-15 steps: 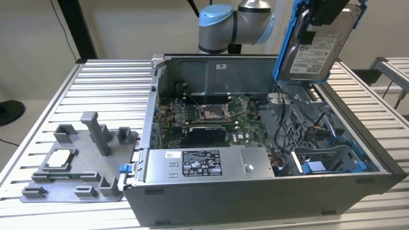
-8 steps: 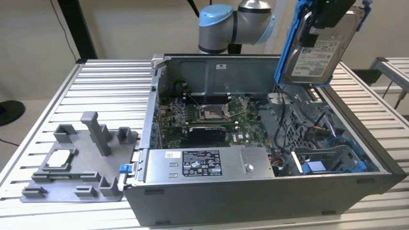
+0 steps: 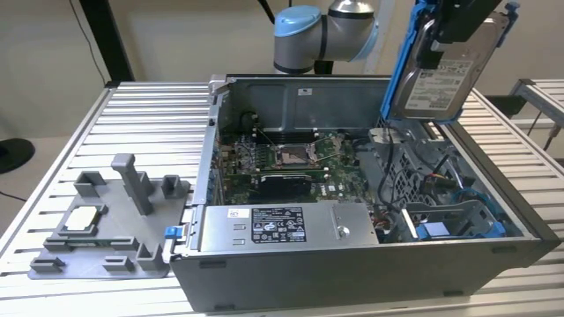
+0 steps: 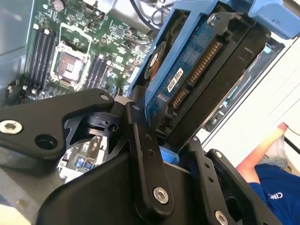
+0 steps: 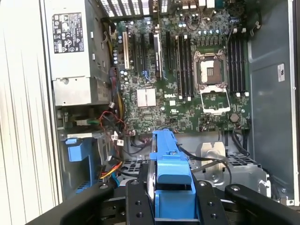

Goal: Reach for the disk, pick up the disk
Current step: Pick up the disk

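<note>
The disk (image 3: 438,74), a silver-grey drive with a white label in a bright blue carrier, hangs upright in the air above the open computer case (image 3: 352,271), at the exterior view's right. My black gripper (image 3: 467,23) is shut on its upper end. In the second wrist view the disk (image 4: 187,79) shows its blue circuit board and connector, clamped between the gripper (image 4: 171,140) fingers. In the first wrist view the blue carrier (image 5: 169,164) of the disk stands edge-on in the gripper (image 5: 172,194), above the motherboard (image 5: 187,79).
Inside the case lie the motherboard (image 3: 282,158), a long grey power supply box (image 3: 282,228) and a blue drive bay (image 3: 458,228). A grey fixture (image 3: 105,228) holding a small silver chip stands at the exterior view's left on the slatted table (image 3: 150,112). A person's arm in a blue sleeve (image 4: 269,185) is near.
</note>
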Robot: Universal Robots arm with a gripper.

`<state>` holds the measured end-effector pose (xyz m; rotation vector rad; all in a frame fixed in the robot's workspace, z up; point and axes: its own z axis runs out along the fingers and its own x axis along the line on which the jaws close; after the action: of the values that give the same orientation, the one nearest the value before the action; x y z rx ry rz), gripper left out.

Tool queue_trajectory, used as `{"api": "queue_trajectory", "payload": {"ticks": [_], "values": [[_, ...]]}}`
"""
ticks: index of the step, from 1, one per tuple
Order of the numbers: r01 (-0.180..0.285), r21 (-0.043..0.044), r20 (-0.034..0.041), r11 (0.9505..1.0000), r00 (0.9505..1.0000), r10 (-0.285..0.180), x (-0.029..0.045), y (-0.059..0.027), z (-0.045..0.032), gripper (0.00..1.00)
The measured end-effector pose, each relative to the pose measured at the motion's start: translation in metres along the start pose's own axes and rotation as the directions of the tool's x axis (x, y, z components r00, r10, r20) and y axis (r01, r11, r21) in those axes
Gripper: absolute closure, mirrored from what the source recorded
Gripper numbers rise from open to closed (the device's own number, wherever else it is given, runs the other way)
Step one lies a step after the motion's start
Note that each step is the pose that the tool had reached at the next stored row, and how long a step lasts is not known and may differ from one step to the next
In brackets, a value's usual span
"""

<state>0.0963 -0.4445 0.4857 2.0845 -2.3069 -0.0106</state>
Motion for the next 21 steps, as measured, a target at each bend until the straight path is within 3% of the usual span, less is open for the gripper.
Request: {"api": "queue_trajectory", "payload": {"ticks": [21], "values": [[0.000, 0.0000, 0.0000, 1.0000, 1.0000, 0.000, 0.0255, -0.0026, 0.0011, 1.00]]}}
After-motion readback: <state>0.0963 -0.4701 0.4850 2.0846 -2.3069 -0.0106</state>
